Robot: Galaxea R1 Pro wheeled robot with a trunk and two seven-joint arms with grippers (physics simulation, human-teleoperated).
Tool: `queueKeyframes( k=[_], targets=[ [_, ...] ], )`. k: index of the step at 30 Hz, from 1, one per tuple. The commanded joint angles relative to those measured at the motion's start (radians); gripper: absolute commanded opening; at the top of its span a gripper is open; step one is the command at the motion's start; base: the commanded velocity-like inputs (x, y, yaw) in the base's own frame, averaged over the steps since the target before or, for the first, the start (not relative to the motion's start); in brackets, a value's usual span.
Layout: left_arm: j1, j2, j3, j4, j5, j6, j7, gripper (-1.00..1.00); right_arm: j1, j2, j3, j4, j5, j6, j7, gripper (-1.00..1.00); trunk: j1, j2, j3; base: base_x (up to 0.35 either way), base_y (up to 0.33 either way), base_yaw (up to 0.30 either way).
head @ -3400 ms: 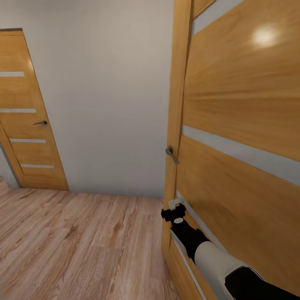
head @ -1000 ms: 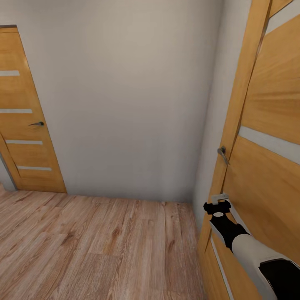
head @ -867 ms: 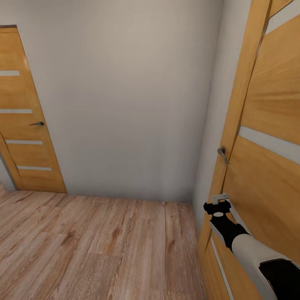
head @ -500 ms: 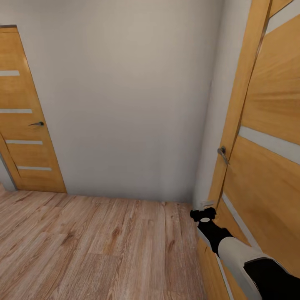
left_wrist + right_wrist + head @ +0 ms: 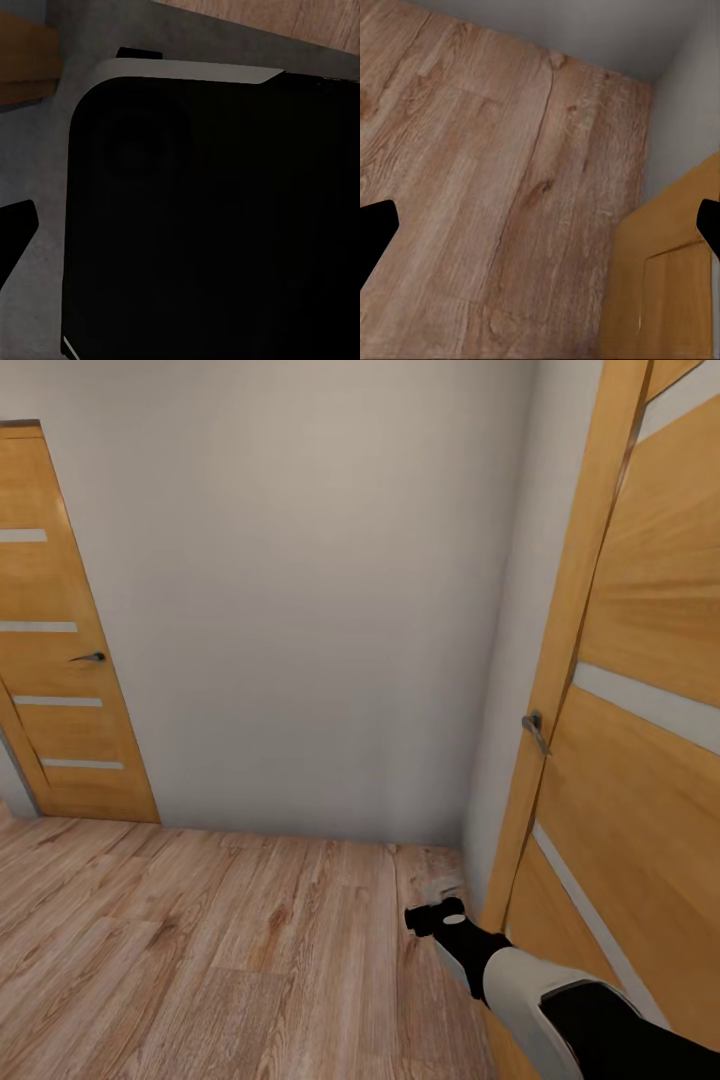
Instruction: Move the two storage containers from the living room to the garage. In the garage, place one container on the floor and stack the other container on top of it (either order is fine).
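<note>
Passing this open door point(image 5: 640, 690) demands clearance — my right fingers point(image 5: 712, 225) spread wide and empty over the wood floor point(image 5: 200, 950), left fingers' state unreadable, no container in sight.

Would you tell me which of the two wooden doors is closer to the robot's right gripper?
The open door at the head view's right: the right gripper hangs beside its lower edge. The other door stands shut in the far wall at the left.

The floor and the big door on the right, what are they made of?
The floor looks like pale wood planks with a matte finish: grain streaks, knots and plank seams show. The door looks like glossy orange-brown wood or veneer, with fine grain, pale inlaid stripes and a grey, probably metal handle.
</note>
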Motion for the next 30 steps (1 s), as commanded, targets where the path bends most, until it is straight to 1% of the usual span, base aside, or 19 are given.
queueKeyframes(
  k=[1, 4, 7, 8, 9, 10, 11, 13, 15, 16, 18, 19, 21, 22, 25, 27, 28, 30],
  targets=[
    [0.0, 0.0, 0.001, 0.0, 0.009, -0.002, 0.0, 1.0, -0.001, 0.0, 0.004, 0.011, 0.003, 0.001, -0.003, 1.0, 0.0, -0.001, -0.001, 0.0, 0.0, 0.0],
    [0.0, -0.001, 0.002, 0.0, 0.009, -0.002, 0.0, 1.0, 0.0, -0.005, 0.004, 0.036, 0.002, 0.024, 0.005, 1.0, 0.0, -0.001, -0.001, 0.0, 0.0, 0.0],
    [0.0, -0.001, 0.002, 0.0, 0.009, -0.002, 0.0, 1.0, 0.028, -0.011, 0.004, 0.044, 0.002, 0.06, 0.008, 1.0, 0.0, -0.001, -0.001, 0.0, 0.0, 0.0],
    [0.0, -0.001, 0.002, 0.0, 0.009, -0.002, 0.0, 1.0, 0.099, -0.014, 0.004, 0.047, 0.002, 0.081, 0.009, 1.0, 0.0, -0.001, -0.001, 0.0, 0.0, 0.0],
    [0.0, -0.001, 0.002, 0.0, 0.009, -0.002, 0.0, 1.0, 0.206, -0.017, 0.004, 0.048, 0.002, 0.088, 0.008, 1.0, 0.0, -0.001, -0.001, 0.0, 0.0, 0.0],
    [0.0, 0.0, 0.002, 0.0, 0.009, -0.002, 0.0, 1.0, 0.28, -0.019, 0.004, 0.048, 0.002, 0.088, 0.007, 1.0, 0.0, -0.001, -0.001, 0.0, 0.0, 0.0],
    [0.0, 0.0, 0.002, 0.0, 0.009, -0.002, 0.0, 1.0, 0.314, -0.02, 0.004, 0.048, 0.002, 0.088, 0.007, 1.0, 0.0, -0.001, -0.001, 0.0, 0.0, 0.0],
    [0.0, 0.0, 0.002, 0.0, 0.009, -0.002, 0.0, 1.0, 0.428, -0.032, 0.004, 0.048, 0.003, 0.078, 0.007, 1.0, 0.0, -0.001, -0.001, 0.0, 0.0, 0.0],
    [0.0, 0.0, 0.002, 0.0, 0.009, -0.002, 0.0, 1.0, 0.47, -0.038, 0.004, 0.048, 0.003, 0.069, 0.007, 1.0, 0.0, -0.001, -0.001, 0.0, 0.0, 0.0],
    [0.0, 0.0, 0.002, 0.0, 0.009, -0.002, 0.0, 1.0, 0.503, -0.043, 0.004, 0.048, 0.003, 0.057, 0.006, 1.0, 0.0, -0.001, -0.001, 0.0, 0.0, 0.0],
    [0.0, 0.0, 0.001, 0.0, 0.009, -0.002, 0.0, 1.0, 0.539, -0.05, 0.004, 0.048, 0.003, 0.039, 0.006, 1.0, 0.0, -0.001, -0.001, 0.0, 0.0, 0.0],
    [0.0, 0.0, 0.002, 0.0, 0.009, -0.002, 0.0, 1.0, 0.574, -0.063, 0.004, 0.048, 0.002, 0.013, 0.005, 1.0, 0.0, -0.001, -0.001, 0.0, 0.0, 0.0],
    [0.0, 0.0, 0.002, 0.0, 0.009, -0.002, 0.0, 1.0, 0.591, -0.069, 0.004, 0.048, 0.002, -0.01, 0.005, 1.0, 0.0, -0.001, -0.001, 0.0, 0.0, 0.0],
    [0.0, 0.0, 0.002, 0.0, 0.009, -0.002, 0.0, 1.0, 0.609, -0.076, 0.004, 0.048, 0.002, -0.04, 0.006, 1.0, 0.0, -0.001, -0.001, 0.0, 0.0, 0.0],
    [0.0, 0.0, 0.002, 0.0, 0.009, -0.002, 0.0, 1.0, 0.641, -0.084, 0.004, 0.049, 0.002, -0.102, 0.005, 1.0, 0.0, -0.001, -0.001, 0.0, 0.0, 0.0],
    [0.0, 0.0, 0.002, 0.0, 0.009, -0.002, 0.0, 1.0, 0.674, -0.088, 0.004, 0.049, 0.002, -0.141, 0.005, 1.0, 0.0, -0.001, -0.001, 0.0, 0.0, 0.0],
    [0.0, 0.0, 0.002, 0.0, 0.009, -0.002, 0.0, 1.0, 0.69, -0.088, 0.004, 0.049, 0.002, -0.15, 0.005, 1.0, 0.0, -0.001, -0.001, 0.0, 0.0, 0.0],
    [0.0, 0.0, 0.002, 0.0, 0.009, -0.002, 0.0, 1.0, 0.703, -0.089, 0.004, 0.049, 0.001, -0.158, 0.006, 1.0, 0.0, -0.001, -0.001, 0.0, 0.0, 0.0]
  ],
)
